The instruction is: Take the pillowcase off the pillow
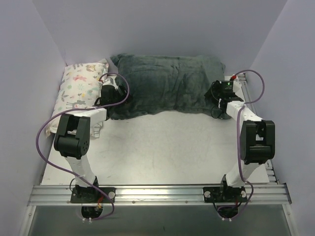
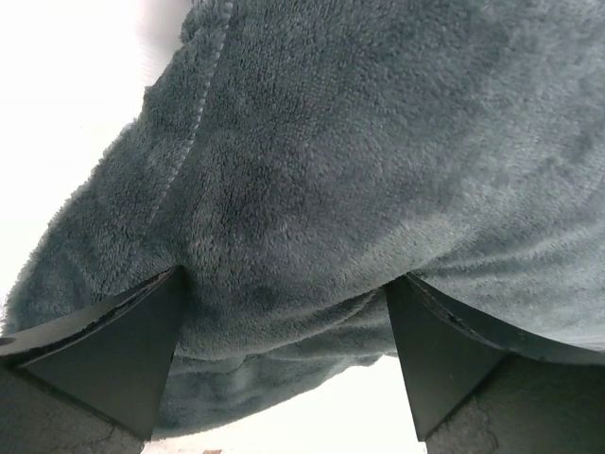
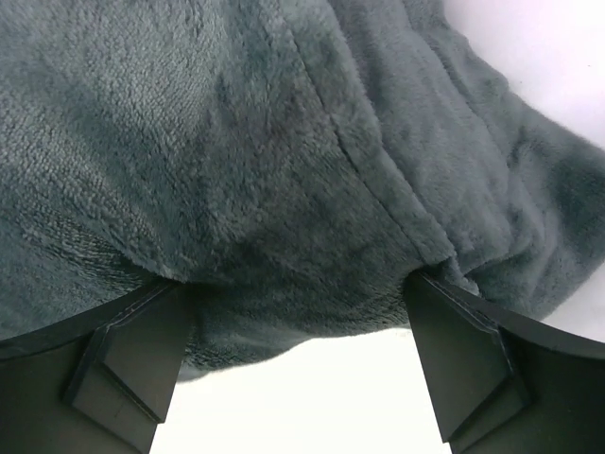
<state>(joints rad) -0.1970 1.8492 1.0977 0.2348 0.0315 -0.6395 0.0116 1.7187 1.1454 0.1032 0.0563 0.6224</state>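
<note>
The dark grey-green plush pillowcase (image 1: 165, 83) lies stuffed and flat at the back of the white table. The pillow is hidden inside it. My left gripper (image 1: 114, 100) is at the case's near-left corner. In the left wrist view it (image 2: 285, 276) stands open, and the plush fabric (image 2: 359, 161) bulges between its two black fingers (image 2: 113, 350). My right gripper (image 1: 216, 97) is at the near-right corner. In the right wrist view it (image 3: 295, 280) is open too, and a seamed fold of the case (image 3: 284, 161) fills the gap between its fingers (image 3: 463, 359).
A small pillow with a pastel animal print (image 1: 78, 91) lies against the left wall, touching the left arm. White walls (image 1: 29, 73) close in the left, back and right sides. A metal rail (image 1: 157, 194) carries both arm bases at the near edge.
</note>
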